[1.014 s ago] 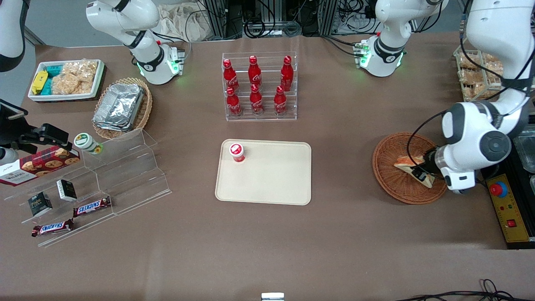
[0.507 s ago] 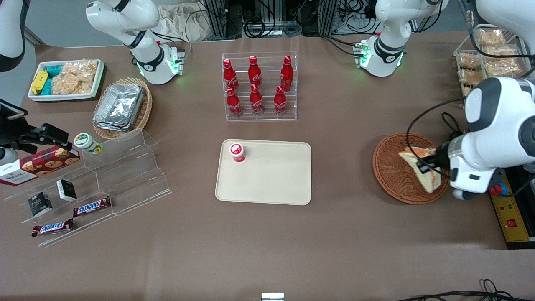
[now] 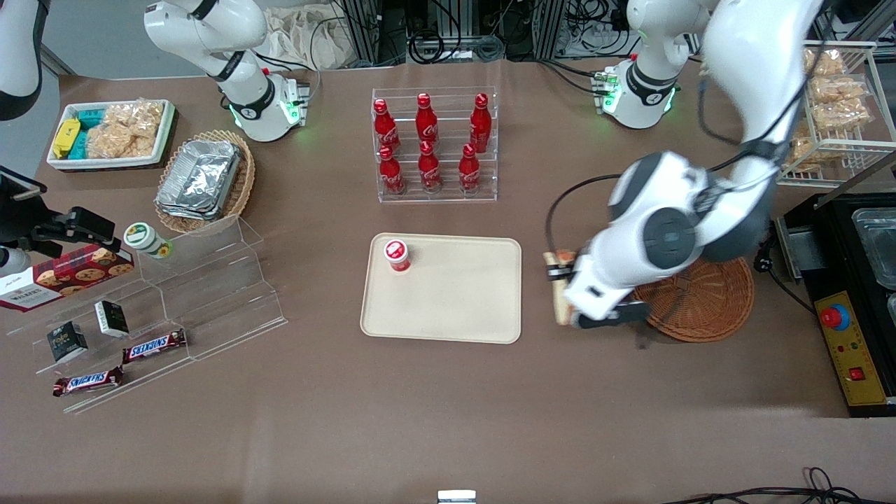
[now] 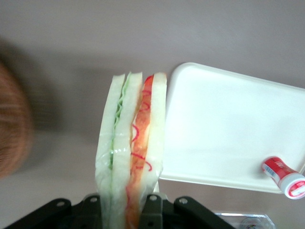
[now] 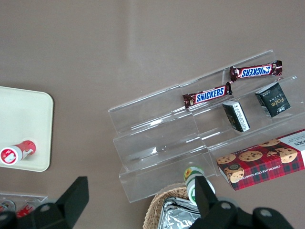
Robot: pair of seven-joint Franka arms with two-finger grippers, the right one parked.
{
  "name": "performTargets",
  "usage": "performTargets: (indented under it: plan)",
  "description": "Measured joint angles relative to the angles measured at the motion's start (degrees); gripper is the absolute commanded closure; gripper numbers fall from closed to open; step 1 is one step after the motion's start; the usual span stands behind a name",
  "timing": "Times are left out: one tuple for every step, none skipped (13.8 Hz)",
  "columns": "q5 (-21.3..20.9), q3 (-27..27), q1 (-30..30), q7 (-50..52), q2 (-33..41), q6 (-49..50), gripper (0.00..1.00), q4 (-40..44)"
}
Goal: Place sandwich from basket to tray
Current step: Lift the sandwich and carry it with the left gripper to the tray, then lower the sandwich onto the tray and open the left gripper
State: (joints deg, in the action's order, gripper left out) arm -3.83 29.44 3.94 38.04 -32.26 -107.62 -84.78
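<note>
My left gripper (image 3: pixel 560 290) is shut on the sandwich (image 4: pixel 131 148), a wedge of white bread with green and red-orange filling. It holds it in the air above the bare table between the reddish-brown wicker basket (image 3: pixel 707 301) and the cream tray (image 3: pixel 462 301). In the front view only the sandwich's edge (image 3: pixel 558 301) shows under the arm. In the left wrist view the black fingers (image 4: pixel 151 210) press both faces of the sandwich, with the tray's corner (image 4: pixel 228 124) just past it and the basket (image 4: pixel 12 124) blurred at the edge. The basket holds nothing.
A small red-capped cup (image 3: pixel 397 255) stands on the tray's corner nearest the bottle rack (image 3: pixel 434 147). Toward the parked arm's end are a clear stepped stand (image 3: pixel 175 308) with snack bars, a tan foil basket (image 3: pixel 206 178) and a white bin (image 3: pixel 112 133). A wire rack (image 3: pixel 836 105) and control box (image 3: pixel 850 350) lie past the basket.
The gripper has lifted the sandwich out of the basket and carried it toward the tray; it now hangs over the table between the two.
</note>
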Motion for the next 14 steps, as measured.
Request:
performTargets:
  plan:
    - [-1.2,0.0,2.5,0.6,-3.2,-2.3,1.0,1.1]
    - [-3.0,-0.1,4.4,1.7,-6.2,-4.0,1.0,2.2]
    - [-5.0,-0.1,5.9,3.3,-8.9,-5.8,1.0,3.2]
    - [-7.2,-0.1,6.9,5.0,-11.3,-7.8,1.0,3.9]
    - [-9.1,-0.2,7.7,6.3,-13.3,-9.5,0.96,4.3]
    - [-10.4,-0.1,8.3,7.3,-15.0,-10.7,0.74,4.6]
    - [-11.1,-0.1,8.7,7.8,-16.1,-11.1,0.01,4.8]
    - [-11.2,-0.1,9.1,8.2,-16.8,-11.2,0.0,4.9]
    - [-11.3,-0.1,9.2,8.6,-16.9,-11.1,0.0,4.9]
    - [-11.6,-0.1,9.3,9.0,-16.8,-10.7,0.0,5.1]
    - [-11.8,-0.1,9.3,9.3,-16.6,-9.9,0.0,5.6]
    - [-11.8,-0.1,9.3,9.4,-16.3,-8.7,0.0,6.3]
    - [-11.8,-0.1,9.2,9.5,-15.6,-7.4,0.0,6.9]
    - [-11.9,-0.1,9.1,9.6,-14.4,-6.0,0.0,7.5]
